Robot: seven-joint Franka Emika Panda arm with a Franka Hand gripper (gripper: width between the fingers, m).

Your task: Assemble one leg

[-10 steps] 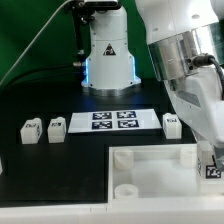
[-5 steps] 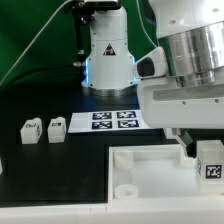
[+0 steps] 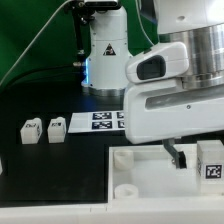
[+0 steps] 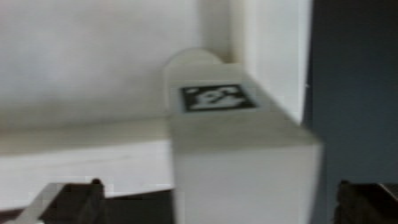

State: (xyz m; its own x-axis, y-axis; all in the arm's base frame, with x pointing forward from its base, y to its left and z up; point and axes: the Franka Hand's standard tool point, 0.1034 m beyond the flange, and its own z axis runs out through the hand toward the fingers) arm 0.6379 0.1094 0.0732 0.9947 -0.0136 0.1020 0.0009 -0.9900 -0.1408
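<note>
A white leg (image 3: 210,160) with a black-and-white tag stands upright at the near right corner of the large white panel (image 3: 150,178). My gripper (image 3: 198,158) hangs over it. One dark finger (image 3: 179,155) shows just on the exterior view's left of the leg. In the wrist view the leg (image 4: 240,130) stands between my two fingertips, with a clear gap at one finger (image 4: 71,200). The gripper (image 4: 217,205) is open around the leg. Two more legs (image 3: 30,130) (image 3: 56,128) stand on the black table at the exterior view's left.
The marker board (image 3: 105,120) lies behind the panel, partly covered by my arm. The robot base (image 3: 108,50) stands at the back. The panel has round sockets near its corners, one of them at the exterior view's left (image 3: 127,190).
My arm's wrist has swung toward the exterior view's left and now hides a leg beside the marker board. The leg on the panel's corner stays in place.
</note>
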